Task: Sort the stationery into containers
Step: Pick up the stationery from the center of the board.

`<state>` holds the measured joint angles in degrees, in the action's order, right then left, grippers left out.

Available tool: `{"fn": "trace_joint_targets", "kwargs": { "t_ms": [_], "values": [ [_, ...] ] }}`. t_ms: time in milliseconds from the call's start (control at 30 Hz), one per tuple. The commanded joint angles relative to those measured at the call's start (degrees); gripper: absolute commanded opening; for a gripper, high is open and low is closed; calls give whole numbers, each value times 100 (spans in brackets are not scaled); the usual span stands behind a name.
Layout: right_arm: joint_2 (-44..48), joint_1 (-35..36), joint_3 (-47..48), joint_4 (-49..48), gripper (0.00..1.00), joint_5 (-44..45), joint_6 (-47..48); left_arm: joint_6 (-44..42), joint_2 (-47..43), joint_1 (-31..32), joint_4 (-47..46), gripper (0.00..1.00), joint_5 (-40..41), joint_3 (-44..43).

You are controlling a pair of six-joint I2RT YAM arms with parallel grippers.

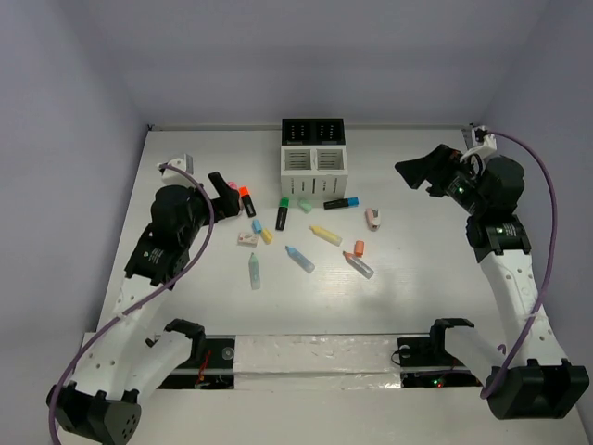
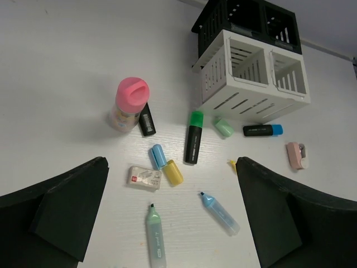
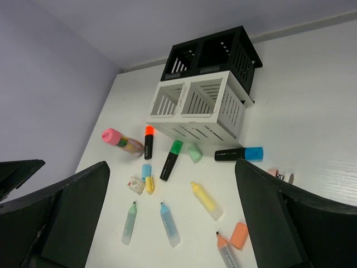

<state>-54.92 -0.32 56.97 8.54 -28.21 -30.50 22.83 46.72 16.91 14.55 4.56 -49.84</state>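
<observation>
White table (image 1: 417, 297) carries all the stationery I can see. The left fingers (image 2: 61, 212) are spread wide with nothing between them, hanging over the left side of the scatter. The right fingers (image 3: 61, 218) are also apart and gripping nothing, out on the right and well clear of the items.

Nearest row: a mint highlighter (image 2: 156, 237) with its cap off, lying flat. A blue highlighter (image 2: 218, 213) is beside it, also uncapped and angled. Further right is an orange-tipped highlighter (image 3: 226, 251), with an orange stub (image 3: 240, 235) just beside it.

Next row back: a white eraser (image 2: 144, 177) is on the left. A yellow stub (image 2: 172, 172) lies near it, touching a blue stub (image 2: 158, 156). A yellow highlighter (image 3: 205, 200) lies in the middle, apart from the rest.

Further back: a black marker with green cap (image 2: 193, 137) lies roughly lengthwise, with a green stub (image 2: 224, 127) near it. A black marker with blue cap (image 2: 262, 130) lies crosswise just in front of the organizer. A small pink piece (image 2: 296, 154) sits to the right. I can't tell if it's an eraser or a sharpener.

On the far left, a pink-capped tube (image 2: 129, 104) stands with a black marker with orange cap (image 3: 148, 142) against it.

Farthest back is the organizer. Its two white slatted compartments (image 2: 240, 84) are in front and its two black compartments (image 2: 245, 22) are behind, touching them.
</observation>
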Motion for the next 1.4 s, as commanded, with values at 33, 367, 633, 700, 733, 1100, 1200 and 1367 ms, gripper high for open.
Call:
{"fn": "trace_joint_targets", "kwargs": {
  "t_ms": [33,367,633,700,733,1100,1200,1367],
  "values": [
    [-2,23,-142,-282,100,-115,-105,-51,258,14,-84,99,63,89],
    [-19,76,-362,-440,100,-150,-167,-95,1216,14,-399,99,406,-113],
    [-54,137,-590,-704,100,-133,-202,125,2271,14,-830,99,608,-508],
    [-63,189,-626,-730,100,-106,-176,143,2526,14,-892,99,652,-570],
    [-63,190,-626,-730,100,-97,-167,134,2579,14,-909,99,652,-596],
    [-125,348,-669,-801,100,-167,-140,46,3518,67,-962,90,1399,-1009],
    [-116,400,-687,-792,100,-185,-132,11,3729,119,-1015,88,1504,-1106],
    [-125,401,-722,-792,100,-185,-105,-7,4038,120,-1032,82,1724,-1238]
  ]
}}
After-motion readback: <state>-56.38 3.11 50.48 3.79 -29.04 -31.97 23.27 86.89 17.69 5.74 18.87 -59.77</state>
